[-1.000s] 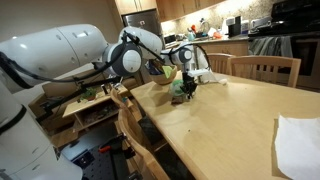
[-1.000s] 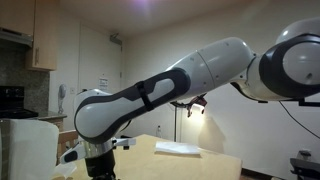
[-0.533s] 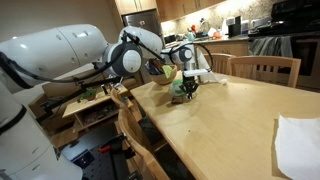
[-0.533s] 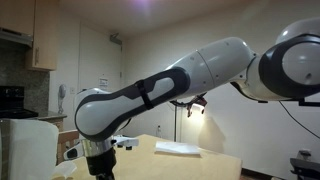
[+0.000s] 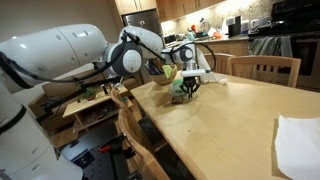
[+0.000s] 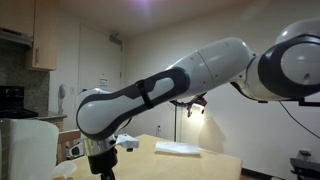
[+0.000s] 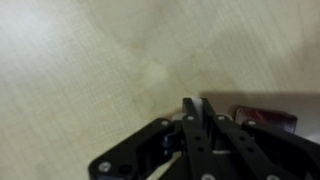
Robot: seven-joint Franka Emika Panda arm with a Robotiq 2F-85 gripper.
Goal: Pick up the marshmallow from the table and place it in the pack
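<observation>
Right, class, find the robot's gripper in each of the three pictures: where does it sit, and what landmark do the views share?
In an exterior view: gripper just above centre, low over the far end of the table.
In an exterior view: gripper at the bottom edge, left of centre, fingertips cut off; the arm runs off the right edge.
Wrist view: gripper enters from the bottom edge, right of centre.
Shared landmark: the pale wooden table, seen in all three.

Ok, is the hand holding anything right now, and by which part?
Cannot tell: the hand looks shut, with something pale at its tip, too blurred to identify.
</observation>
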